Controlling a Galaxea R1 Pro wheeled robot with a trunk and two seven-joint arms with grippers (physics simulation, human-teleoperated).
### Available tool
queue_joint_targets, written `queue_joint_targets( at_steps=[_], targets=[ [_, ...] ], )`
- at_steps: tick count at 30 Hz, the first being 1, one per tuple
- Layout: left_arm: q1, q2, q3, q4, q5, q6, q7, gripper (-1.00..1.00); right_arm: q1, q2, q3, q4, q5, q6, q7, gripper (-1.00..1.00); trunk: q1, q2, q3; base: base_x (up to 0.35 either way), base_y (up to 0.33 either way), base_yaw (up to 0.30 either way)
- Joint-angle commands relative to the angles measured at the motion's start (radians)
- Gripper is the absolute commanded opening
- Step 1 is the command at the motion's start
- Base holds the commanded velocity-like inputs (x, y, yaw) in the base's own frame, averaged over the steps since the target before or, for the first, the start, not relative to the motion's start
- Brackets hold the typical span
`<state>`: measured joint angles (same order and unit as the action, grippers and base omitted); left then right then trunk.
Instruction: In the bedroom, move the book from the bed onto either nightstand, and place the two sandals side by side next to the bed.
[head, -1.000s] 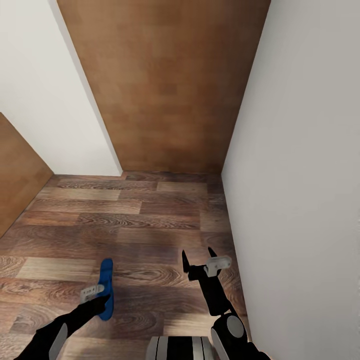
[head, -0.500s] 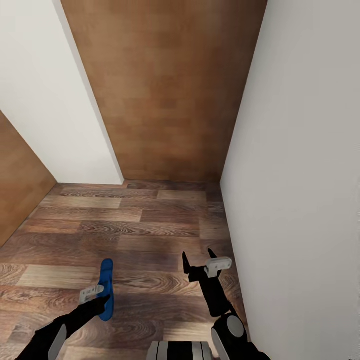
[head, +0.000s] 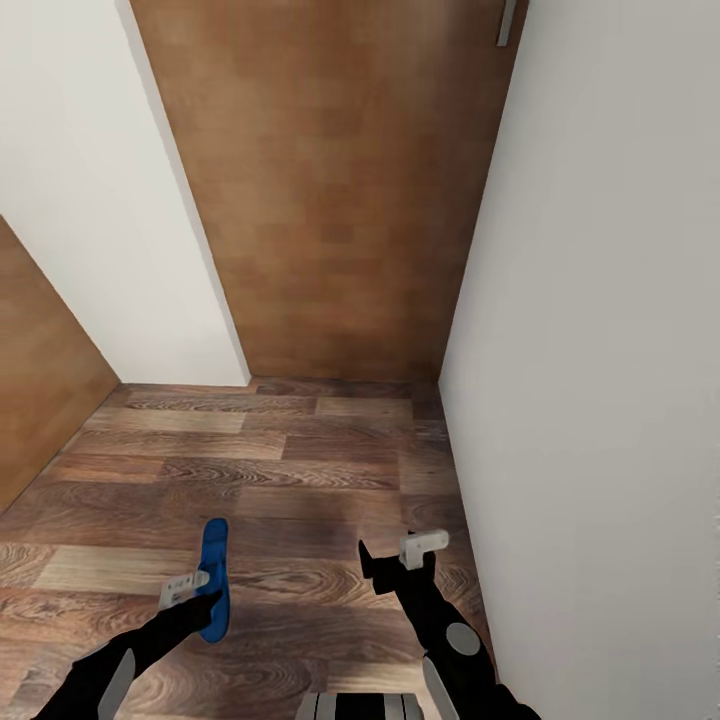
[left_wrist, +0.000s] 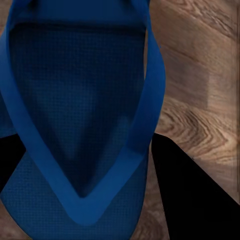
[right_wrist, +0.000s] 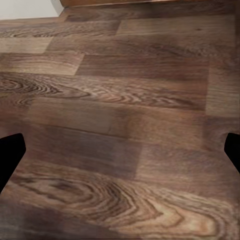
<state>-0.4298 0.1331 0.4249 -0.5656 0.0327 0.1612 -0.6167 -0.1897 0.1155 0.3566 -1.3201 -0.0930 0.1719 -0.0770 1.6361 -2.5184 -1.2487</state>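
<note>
One bright blue sandal (head: 214, 562) hangs above the wood floor at the lower left of the head view, with my left gripper (head: 204, 600) shut on its heel end. In the left wrist view the sandal (left_wrist: 80, 100) shows its sole and straps between the black fingers (left_wrist: 192, 200). My right gripper (head: 390, 558) is open at the lower middle, and only floor shows between its fingertips (right_wrist: 11, 150). The book, bed, nightstand and the other sandal are out of view.
A brown wooden door (head: 330, 200) with a metal handle (head: 507, 22) stands ahead. A white wall (head: 600, 350) runs close along my right arm. Another white wall (head: 90, 200) and a brown panel (head: 40, 380) stand at the left. Wood floor (head: 270, 470) lies between.
The whole view has shifted, bringing the door handle into sight at the top. My right gripper has dropped lower and turned slightly. The left gripper keeps the sandal in the same place.
</note>
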Motion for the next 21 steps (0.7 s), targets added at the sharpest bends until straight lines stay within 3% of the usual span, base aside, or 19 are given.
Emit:
queue_joint_targets(
  at_steps=[1, 14, 21],
  targets=[
    [-0.001, -0.001, 0.005, 0.000, 0.001, 0.009, -0.008, -1.00, -0.001, 0.000, 0.002, -0.002, -0.010, 0.010, -0.007, 1.00, -0.001, 0.000, 0.003, 0.000, 0.000, 0.000],
    [0.000, -0.001, 0.005, 0.001, 0.001, 0.008, -0.006, -1.00, -0.001, 0.000, 0.010, -0.014, -0.008, 0.005, -0.007, 1.00, -0.006, 0.003, 0.053, 0.000, 0.000, 0.000],
    [0.002, -0.001, 0.005, 0.001, 0.001, 0.008, -0.006, -1.00, -0.001, 0.000, 0.011, -0.035, -0.008, 0.003, -0.007, 1.00, -0.006, 0.003, 0.053, 0.000, 0.000, 0.000]
  ],
)
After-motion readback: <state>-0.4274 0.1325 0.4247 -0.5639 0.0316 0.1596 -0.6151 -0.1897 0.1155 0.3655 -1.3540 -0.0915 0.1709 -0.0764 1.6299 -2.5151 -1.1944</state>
